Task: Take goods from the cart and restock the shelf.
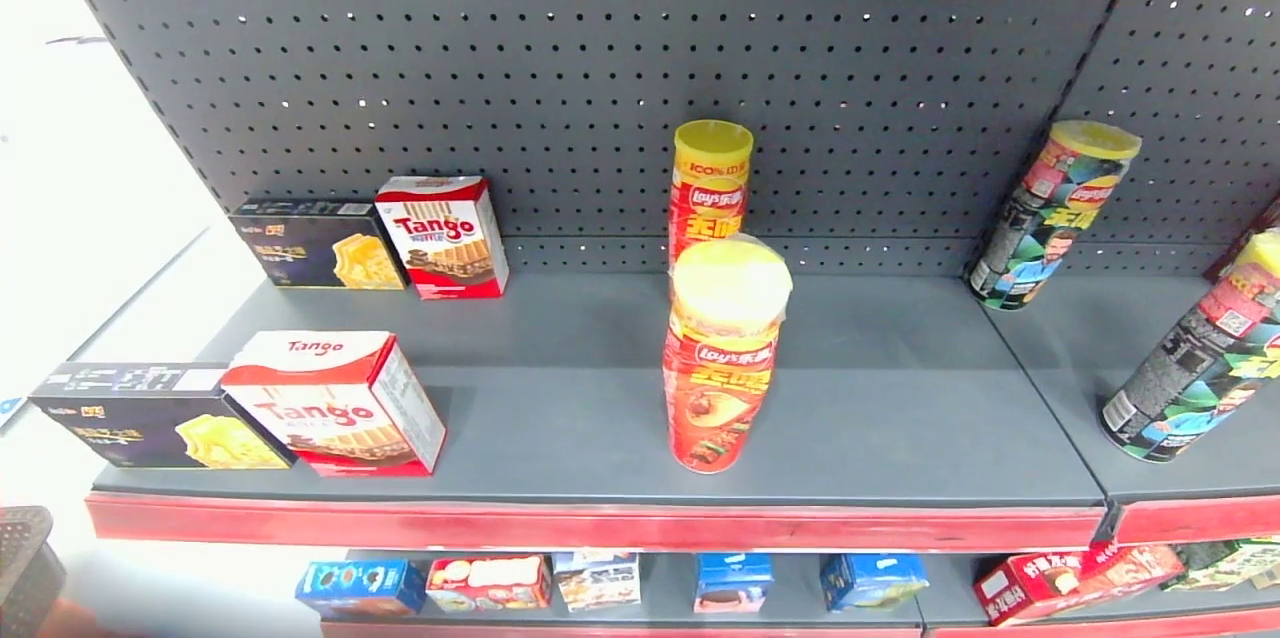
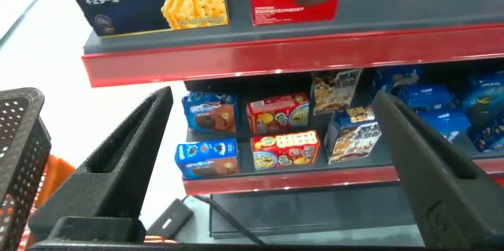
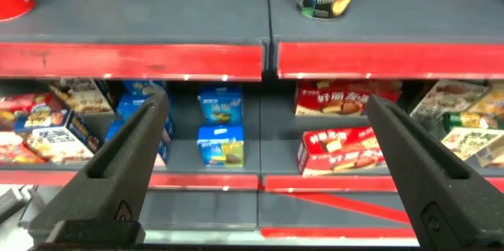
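Shelf [image 1: 600, 523] dead ahead, grey deck behind a red front lip. Left gripper [image 2: 272, 180] spread wide, nothing between the fingers, facing small snack boxes [image 2: 276, 133] on the lower tier. Right gripper [image 3: 272, 172] likewise agape and empty, before blue boxes [image 3: 220, 125] on that tier. Off at the left, black mesh cart [image 1: 25, 553] (just a corner of it). Up on the deck: front red chip can [image 1: 720, 368] upright near the middle, rear red chip can [image 1: 708, 188] behind it; front wafer box [image 1: 340, 403] beside front black cracker box [image 1: 160, 428] at the left edge, rear wafer box [image 1: 445, 236] and rear black cracker box [image 1: 320, 243] against the pegboard; two dark cans [image 1: 1050, 218] on the right section.
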